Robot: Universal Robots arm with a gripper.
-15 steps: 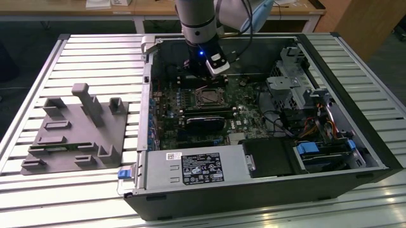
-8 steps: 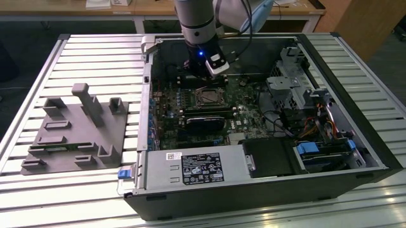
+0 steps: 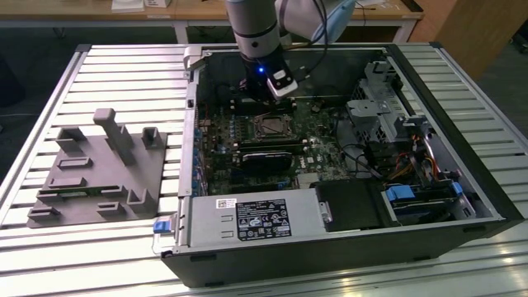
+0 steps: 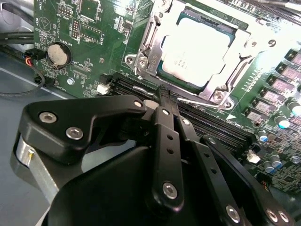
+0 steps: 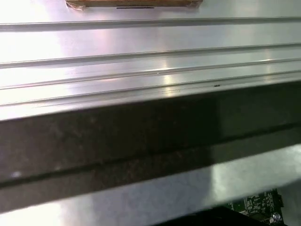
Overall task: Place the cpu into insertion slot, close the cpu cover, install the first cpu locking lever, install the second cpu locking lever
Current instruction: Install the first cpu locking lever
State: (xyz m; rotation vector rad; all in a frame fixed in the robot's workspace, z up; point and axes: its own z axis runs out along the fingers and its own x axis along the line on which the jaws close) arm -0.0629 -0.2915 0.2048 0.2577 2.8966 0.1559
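A slatted metal table (image 3: 123,68) is carrying a grey fixture (image 3: 99,167) and an open case (image 3: 330,247), with wooden desks (image 3: 206,12) standing behind; inside, on the green board (image 4: 94,42), the cpu (image 4: 195,47) is sitting in the slot (image 3: 257,127) under the lowered cover (image 4: 151,44); the gripper (image 4: 168,100) is hovering just beside it, fingers pressed together.
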